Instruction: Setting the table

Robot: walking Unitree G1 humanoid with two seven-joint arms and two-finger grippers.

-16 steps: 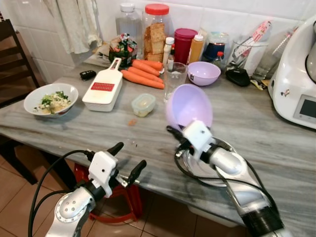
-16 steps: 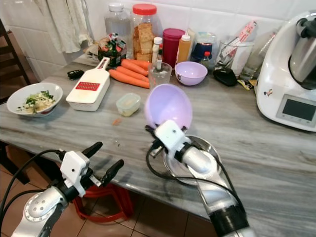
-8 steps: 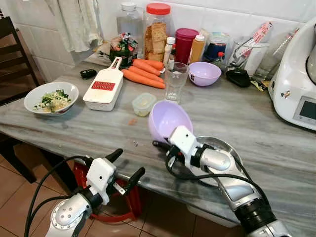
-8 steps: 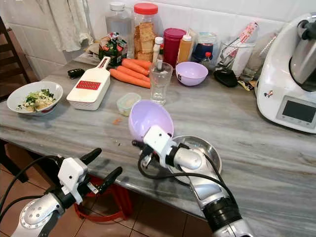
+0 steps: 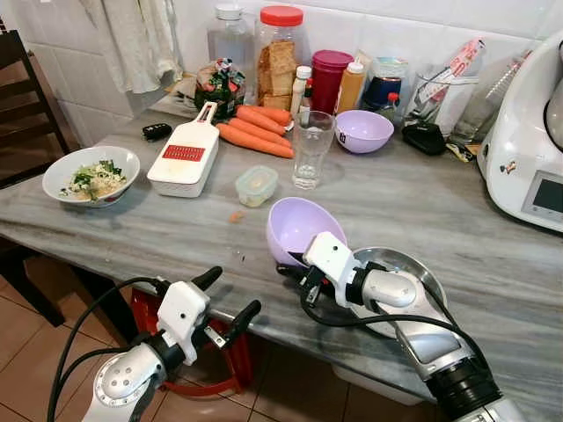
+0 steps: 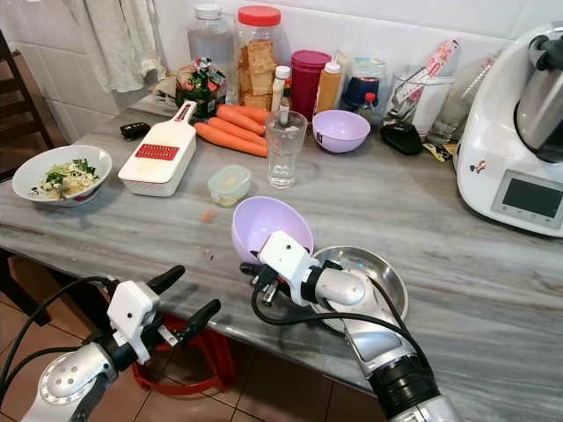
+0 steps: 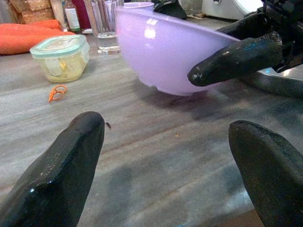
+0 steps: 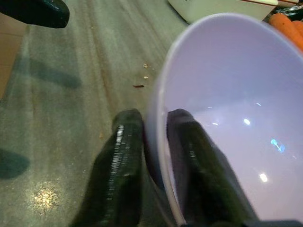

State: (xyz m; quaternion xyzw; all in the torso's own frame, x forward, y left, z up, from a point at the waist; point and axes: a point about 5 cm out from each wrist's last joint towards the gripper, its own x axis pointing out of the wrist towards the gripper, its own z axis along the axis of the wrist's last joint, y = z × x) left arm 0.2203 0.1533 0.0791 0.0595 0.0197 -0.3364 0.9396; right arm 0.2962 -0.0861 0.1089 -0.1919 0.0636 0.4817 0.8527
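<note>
A lilac plastic bowl (image 5: 295,227) is held tilted low over the grey marble counter (image 5: 158,220) near its front edge, beside a shiny metal plate (image 5: 413,268). My right gripper (image 5: 295,262) is shut on the bowl's near rim, one finger (image 8: 124,142) outside the wall and one finger (image 8: 189,142) inside. My left gripper (image 5: 227,292) hovers open just off the counter's front edge, to the left of the bowl. Its fingers (image 7: 66,156) frame the bowl (image 7: 165,52) in the left wrist view. A second lilac bowl (image 5: 363,130) sits at the back.
A drinking glass (image 5: 312,149), a small lidded container (image 5: 256,185), a white grater (image 5: 186,156), carrots (image 5: 255,132) and a white bowl of food (image 5: 91,176) stand behind and to the left. Jars line the tiled wall. A white kitchen machine (image 5: 528,149) is at the right.
My right gripper has brought the lilac bowl down from a tilted, raised pose and leftward; it is now close to the counter, still tilted. The left gripper has barely moved.
</note>
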